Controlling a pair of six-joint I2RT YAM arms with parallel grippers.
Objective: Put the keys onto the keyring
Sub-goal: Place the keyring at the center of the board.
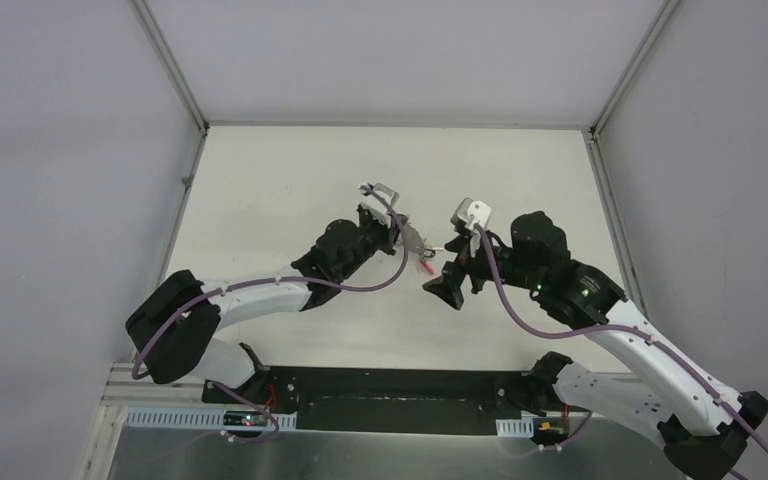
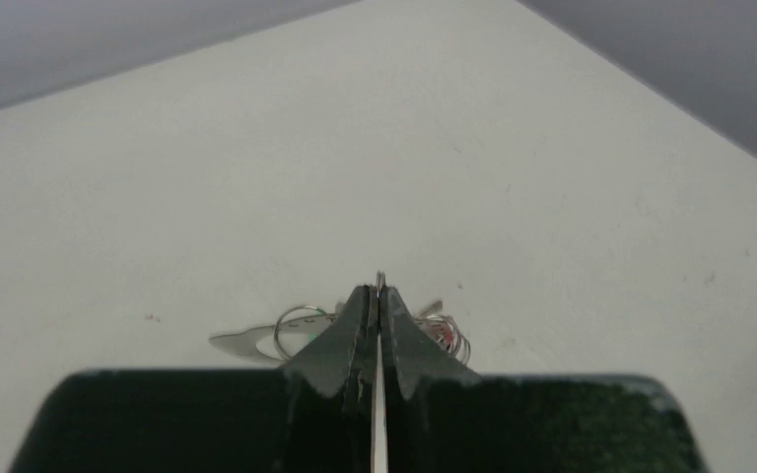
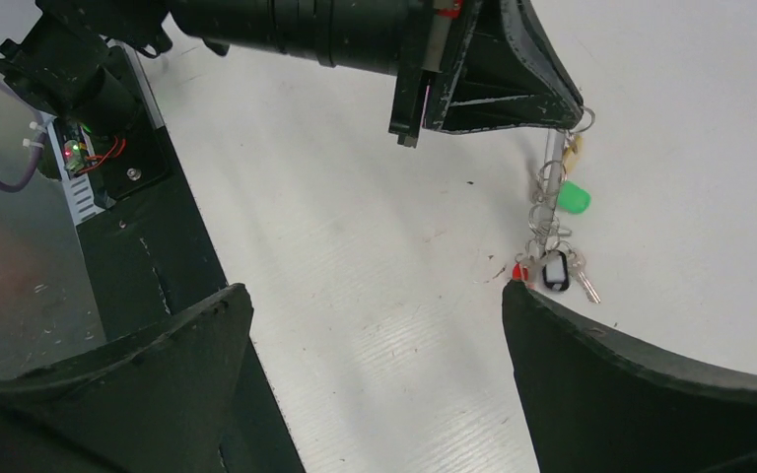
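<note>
White table [image 1: 280, 180], grey walls [image 1: 60, 140], metal frame [image 1: 173, 68]

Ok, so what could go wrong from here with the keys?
The left gripper pinches the thin keyring only at its very tips, so it might slip and drop the hanging keys. The open right gripper has one finger very near the keys; moving in, it could knock them swinging.

We log: left gripper [image 2: 378, 296] pinched tight on a thin silver strip [image 2: 379, 283] | key [image 2: 241, 343] and ring [image 2: 299, 323] just left of it | tangled rings [image 2: 448, 335] just right | table [image 2: 453, 148] beyond
</note>
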